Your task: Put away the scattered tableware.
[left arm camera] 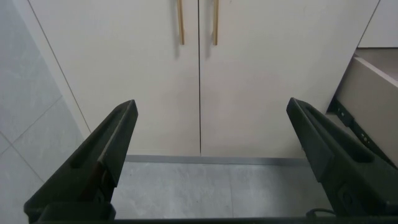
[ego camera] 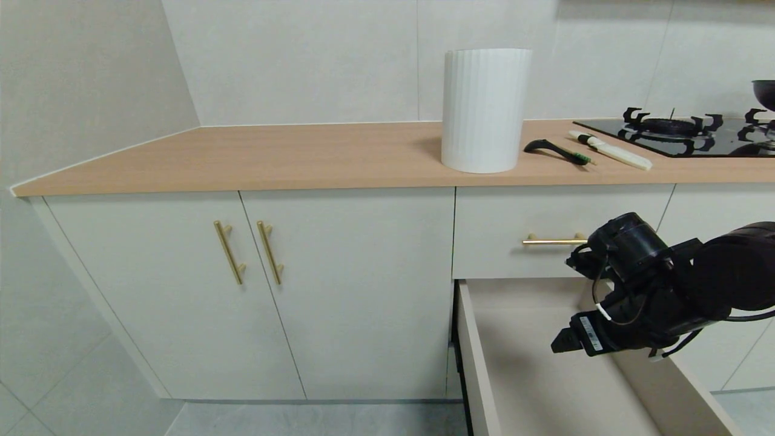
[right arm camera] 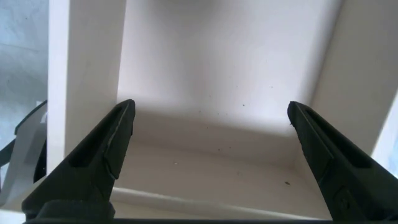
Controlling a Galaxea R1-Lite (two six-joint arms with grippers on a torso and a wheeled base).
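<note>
Two utensils lie on the wooden countertop [ego camera: 272, 154] right of a tall white ribbed container [ego camera: 484, 109]: a black-handled one with a green tip [ego camera: 556, 150] and a long cream one [ego camera: 611, 149]. Below them a drawer [ego camera: 469, 339] stands pulled out. My right gripper [ego camera: 562, 345] hangs over the drawer, pointing down into it. In the right wrist view the right gripper [right arm camera: 210, 106] is open, with the pale drawer floor [right arm camera: 211, 149] between its fingers. My left gripper [left arm camera: 211, 104] is open too, held low in front of the cabinet doors [left arm camera: 199, 62], holding nothing.
A black gas hob [ego camera: 678, 133] sits on the counter at the right, with a dark pot [ego camera: 764, 91] at the far edge. A shut drawer with a gold handle [ego camera: 554, 241] lies above the open one. Tiled walls close the left side and back.
</note>
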